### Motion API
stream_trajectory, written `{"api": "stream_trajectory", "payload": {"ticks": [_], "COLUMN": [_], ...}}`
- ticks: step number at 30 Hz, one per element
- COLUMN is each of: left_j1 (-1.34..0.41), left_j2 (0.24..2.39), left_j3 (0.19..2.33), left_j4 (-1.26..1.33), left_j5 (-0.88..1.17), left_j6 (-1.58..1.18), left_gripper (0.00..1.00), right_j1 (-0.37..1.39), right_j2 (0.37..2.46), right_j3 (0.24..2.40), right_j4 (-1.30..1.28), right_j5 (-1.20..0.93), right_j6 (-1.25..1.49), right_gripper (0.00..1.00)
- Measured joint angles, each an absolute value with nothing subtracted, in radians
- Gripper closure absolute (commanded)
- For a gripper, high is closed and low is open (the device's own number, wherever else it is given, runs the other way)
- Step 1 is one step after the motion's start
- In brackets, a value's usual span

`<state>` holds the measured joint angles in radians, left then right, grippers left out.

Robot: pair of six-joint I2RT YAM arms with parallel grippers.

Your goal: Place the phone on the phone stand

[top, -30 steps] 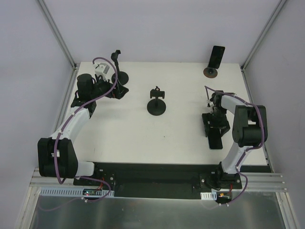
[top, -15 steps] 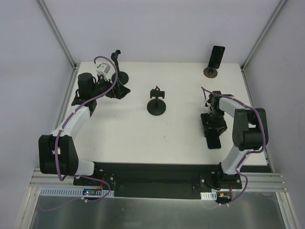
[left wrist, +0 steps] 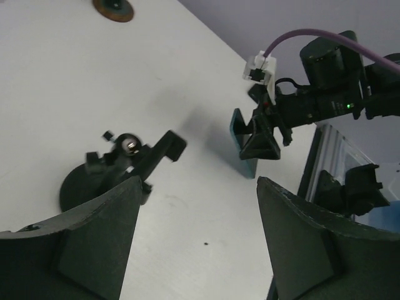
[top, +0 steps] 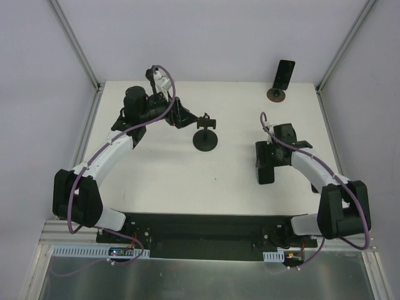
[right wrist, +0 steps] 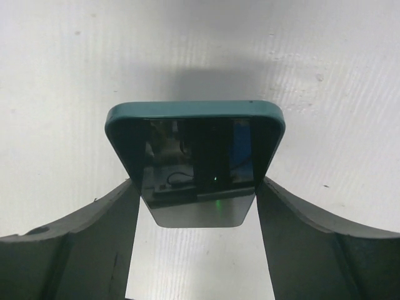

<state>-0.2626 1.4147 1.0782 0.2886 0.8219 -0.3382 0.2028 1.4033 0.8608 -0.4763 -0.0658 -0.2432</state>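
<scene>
1. Landmark: the black phone stand (top: 205, 134) is upright on its round base near the middle of the white worktop (top: 156, 181). All positions below are given from it.
2. Left claw (top: 181, 117): close beside the phone stand's head, on its left and slightly behind. Its jaws are spread and released, with only bare worktop between them. In the left wrist view the phone stand lies just ahead of the left-hand finger (left wrist: 75, 250). Contact between that finger and the stand cannot be confirmed.
3. Right claw (top: 267, 153): to the right of the phone stand and well apart from it. It is clenched on the phone (top: 265, 175). In the right wrist view both fingers press against the handset's opposite side edges.
4. The phone, the task's item, is off the stand, in the right claw's grasp on the stand's right. It has a teal case, and its dark glass faces the right wrist camera. In the left wrist view it stands on end. Whether its lower edge meets the worktop cannot be told.
5. A second phone (top: 285, 74) is propped above a brown round base (top: 275, 94), far behind and to the right of the phone stand.
6. A third stand (top: 152, 74), black, is behind and to the left of the phone stand. The left arm (top: 112, 147) partly covers it.
</scene>
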Motion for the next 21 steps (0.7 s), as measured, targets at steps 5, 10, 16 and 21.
{"api": "stream_trajectory", "payload": {"ticks": [5, 10, 16, 21], "left_j1": [-0.413, -0.534, -0.635, -0.709], "left_j2": [1.474, 1.567, 1.665, 1.708], "left_j3": [1.171, 1.235, 1.299, 1.351], "left_j4": [0.313, 0.33, 0.337, 0.341], "left_j5": [0.82, 0.821, 0.828, 0.826], "left_j6": [-0.368, -0.379, -0.382, -0.381], "left_gripper": [0.33, 0.36, 0.3, 0.35], "right_j1": [0.243, 0.272, 0.283, 0.313], "right_j2": [1.197, 0.959, 0.837, 0.839], "right_j3": [0.707, 0.635, 0.68, 0.751], "right_j4": [-0.322, -0.256, -0.226, -0.249], "right_j5": [-0.112, -0.154, -0.187, -0.192], "right_j6": [-0.225, -0.208, -0.189, -0.181], "right_gripper": [0.99, 0.99, 0.99, 0.99]}}
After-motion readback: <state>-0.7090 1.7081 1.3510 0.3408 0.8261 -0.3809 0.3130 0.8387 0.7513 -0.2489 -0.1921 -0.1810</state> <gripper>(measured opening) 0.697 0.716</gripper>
